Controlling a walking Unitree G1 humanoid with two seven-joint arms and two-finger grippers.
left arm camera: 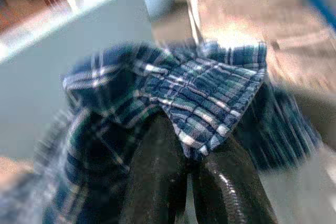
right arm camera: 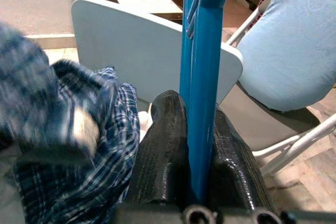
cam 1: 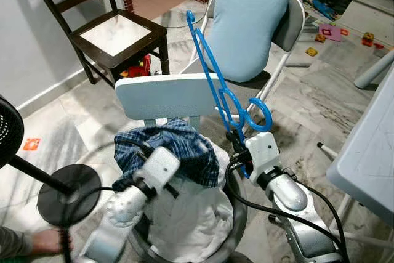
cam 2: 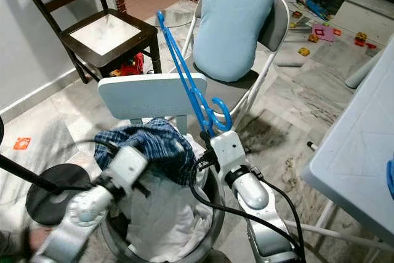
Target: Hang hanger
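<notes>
The right gripper [right arm camera: 197,182] had its glossy black fingers [right arm camera: 160,145] closed on the blue plastic hanger [cam 1: 212,78], which rose slanting past the pale chair back [cam 1: 166,95]; its hook [cam 1: 258,115] curled just above the wrist. The left gripper [left arm camera: 194,145] pinched the blurred blue plaid shirt [cam 1: 178,146], fingers together, their tips hidden in cloth. The shirt draped over white laundry in a round basket [cam 1: 237,220], its rim partly cut off. A cushioned folding chair [cam 1: 252,16] stood behind.
</notes>
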